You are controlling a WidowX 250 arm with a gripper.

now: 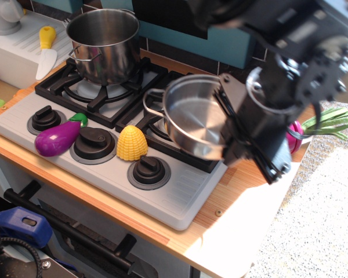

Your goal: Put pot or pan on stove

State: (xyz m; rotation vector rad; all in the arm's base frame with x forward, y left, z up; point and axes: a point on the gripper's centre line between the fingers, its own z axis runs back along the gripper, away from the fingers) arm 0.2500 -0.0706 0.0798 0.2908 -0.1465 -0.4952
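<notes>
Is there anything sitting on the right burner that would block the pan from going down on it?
Nothing visible does. The pan, held by the pincer, hangs tilted over the stove's right burner. The stockpot occupies the left burner; the corn and eggplant lie near the knobs.

Stockpot (pixel 104 43) on left grate (pixel 95 87)

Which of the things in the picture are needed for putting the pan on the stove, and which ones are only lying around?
Needed:
pan, held in the gripper above the right burner
stove

Only lying around:
stockpot on the left burner
eggplant
corn
knife
green onion
</notes>
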